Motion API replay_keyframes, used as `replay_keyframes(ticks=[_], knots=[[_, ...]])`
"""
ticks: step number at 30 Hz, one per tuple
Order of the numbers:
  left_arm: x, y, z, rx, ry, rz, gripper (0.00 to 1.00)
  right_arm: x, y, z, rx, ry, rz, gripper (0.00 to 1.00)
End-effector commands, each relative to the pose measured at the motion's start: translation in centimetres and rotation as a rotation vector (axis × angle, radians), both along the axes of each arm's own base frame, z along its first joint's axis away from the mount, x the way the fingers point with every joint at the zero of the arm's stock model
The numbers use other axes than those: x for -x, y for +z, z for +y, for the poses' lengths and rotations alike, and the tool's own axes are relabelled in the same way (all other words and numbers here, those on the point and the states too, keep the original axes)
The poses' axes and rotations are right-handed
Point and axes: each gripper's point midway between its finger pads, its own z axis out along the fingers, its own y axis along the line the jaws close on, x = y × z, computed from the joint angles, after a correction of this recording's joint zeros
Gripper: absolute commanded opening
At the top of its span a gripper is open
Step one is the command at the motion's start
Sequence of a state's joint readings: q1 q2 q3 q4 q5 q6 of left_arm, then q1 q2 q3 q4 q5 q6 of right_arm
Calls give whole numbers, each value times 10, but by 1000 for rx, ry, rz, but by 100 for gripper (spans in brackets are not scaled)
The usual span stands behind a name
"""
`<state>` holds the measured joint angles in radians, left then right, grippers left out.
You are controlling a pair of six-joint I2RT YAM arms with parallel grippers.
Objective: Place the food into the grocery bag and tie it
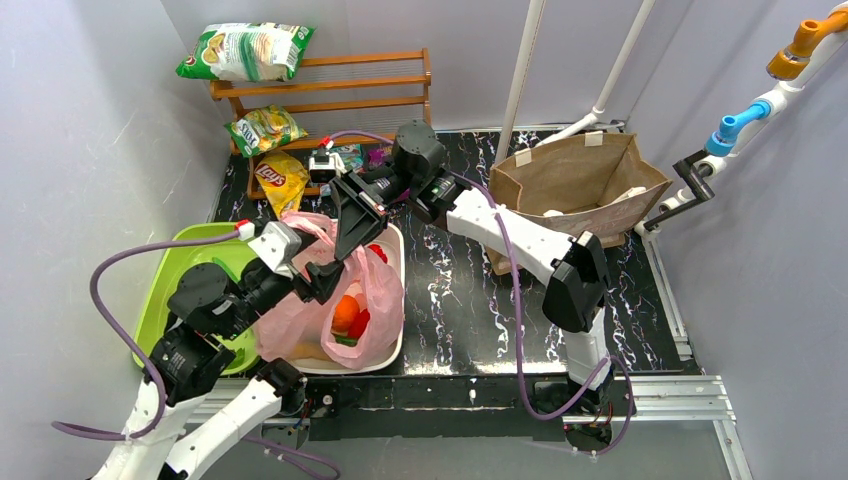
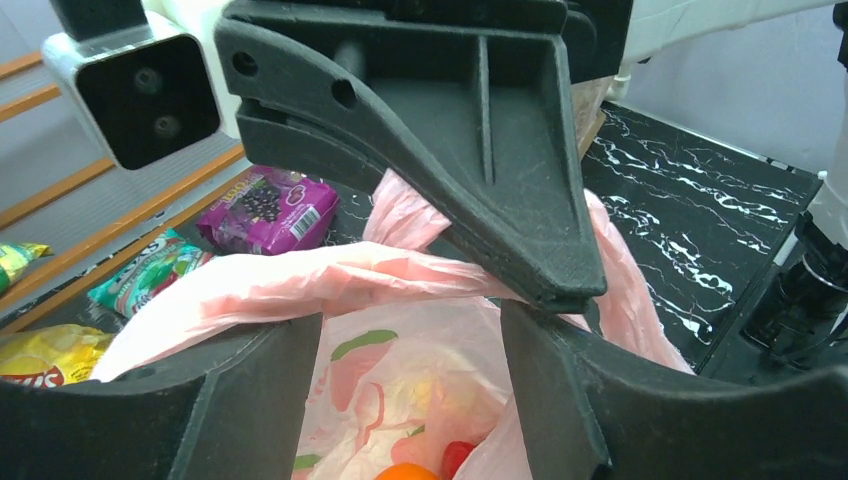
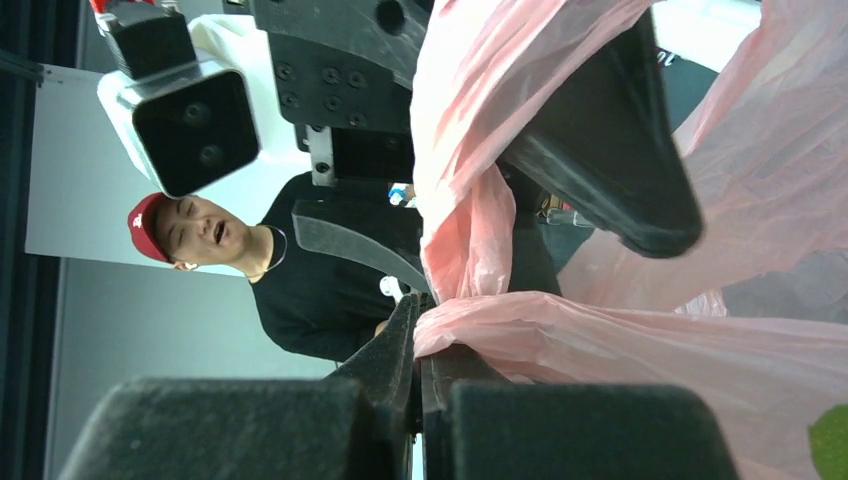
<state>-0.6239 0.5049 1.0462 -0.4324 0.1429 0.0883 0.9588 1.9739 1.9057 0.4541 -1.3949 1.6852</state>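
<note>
Nearest, the left gripper (image 2: 410, 330) has its jaws apart around a stretched pink handle and clamps nothing. Beyond it, the crinkly translucent pink plastic grocery bag (image 1: 385, 290) sits in a white plastic tray (image 1: 362, 368), with a round orange fruit (image 1: 345, 312) inside. Farther off, the right gripper (image 3: 418, 322) pinches bag plastic tight. Loading looks done and tying seems to be the step in hand. Next, the left gripper likely needs to grasp a loop.

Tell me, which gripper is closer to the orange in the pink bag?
Left. The left gripper hangs open just above the orange, at the mouth of the pink grocery bag. The right gripper sits farther back, pinching its rim.
</note>
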Motion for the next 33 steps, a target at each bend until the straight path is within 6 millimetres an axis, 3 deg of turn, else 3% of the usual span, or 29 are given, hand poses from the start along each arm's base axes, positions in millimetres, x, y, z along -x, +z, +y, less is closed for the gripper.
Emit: replay_keyframes(ticks=[1,16,26,31,33], knots=[[-4,9,-6,61,-14,-70,65,7,15,-2,-74,5,-46,1],[-20,18,-18,130,-21,-214,66,14,10,-8,-62,15,-30,1],[-28,17,-29,100,-49,-229,41,18,14,-11,-61,16,-28,1],[-32,18,-33,92,-57,-235,42,19,13,-12,-49,16,-19,1],[-34,22,-34,105,-55,-245,52,19,12,-13,-41,17,-14,1]])
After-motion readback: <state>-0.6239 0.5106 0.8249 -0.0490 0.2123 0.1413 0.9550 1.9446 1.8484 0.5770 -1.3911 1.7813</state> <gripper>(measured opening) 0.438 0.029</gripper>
